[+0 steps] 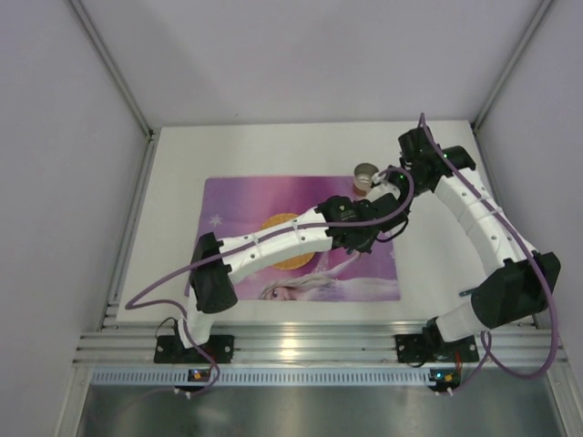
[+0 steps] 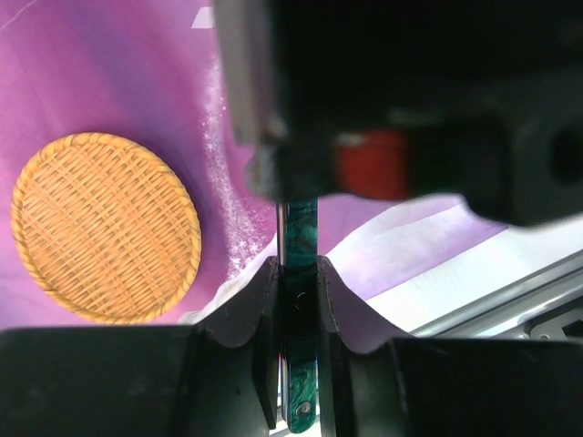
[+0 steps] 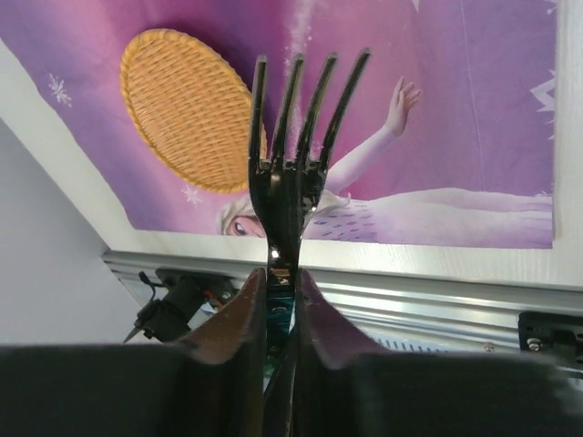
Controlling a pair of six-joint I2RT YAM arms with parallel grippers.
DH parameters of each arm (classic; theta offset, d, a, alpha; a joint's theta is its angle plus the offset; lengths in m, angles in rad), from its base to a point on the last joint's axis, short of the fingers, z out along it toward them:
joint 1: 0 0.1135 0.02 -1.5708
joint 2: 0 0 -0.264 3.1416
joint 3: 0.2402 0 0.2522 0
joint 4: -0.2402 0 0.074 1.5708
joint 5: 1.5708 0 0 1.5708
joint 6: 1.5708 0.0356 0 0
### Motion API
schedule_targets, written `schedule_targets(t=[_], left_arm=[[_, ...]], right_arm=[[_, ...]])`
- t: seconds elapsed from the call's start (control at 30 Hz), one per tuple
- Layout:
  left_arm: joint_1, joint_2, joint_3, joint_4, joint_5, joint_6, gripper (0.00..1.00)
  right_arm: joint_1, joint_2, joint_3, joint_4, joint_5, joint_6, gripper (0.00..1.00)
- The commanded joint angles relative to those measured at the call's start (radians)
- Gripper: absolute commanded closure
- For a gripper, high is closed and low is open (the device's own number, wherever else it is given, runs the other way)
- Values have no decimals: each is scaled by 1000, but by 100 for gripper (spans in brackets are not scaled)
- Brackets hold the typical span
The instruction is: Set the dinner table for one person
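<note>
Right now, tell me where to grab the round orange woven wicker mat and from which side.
Pinch the round orange woven wicker mat at its braided rim, probably from above: it lies flat on the purple printed placemat and looks too wide to span.

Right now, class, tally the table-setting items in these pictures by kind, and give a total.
Placemat: 1
Woven mat: 1
Cup: 1
Utensils, fork and green-handled piece: 2
Total: 5
</note>
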Motion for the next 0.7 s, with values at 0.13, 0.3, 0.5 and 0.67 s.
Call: schedule_targets(t=[0.13, 0.3, 0.5, 0.67], left_arm=[[-7, -53, -30, 1, 14, 42, 100], [6, -214, -266, 12, -53, -22, 100], [176, -477, -647, 38, -33, -85, 100], [520, -714, -913, 147, 117, 11, 100]], right_arm=[[-4, 35, 129, 23, -85, -99, 33], [-191, 22, 175, -19, -60, -145, 29], [-375, -92, 36, -85, 70, -221, 31], [-377, -207, -231, 12, 26, -179, 32]])
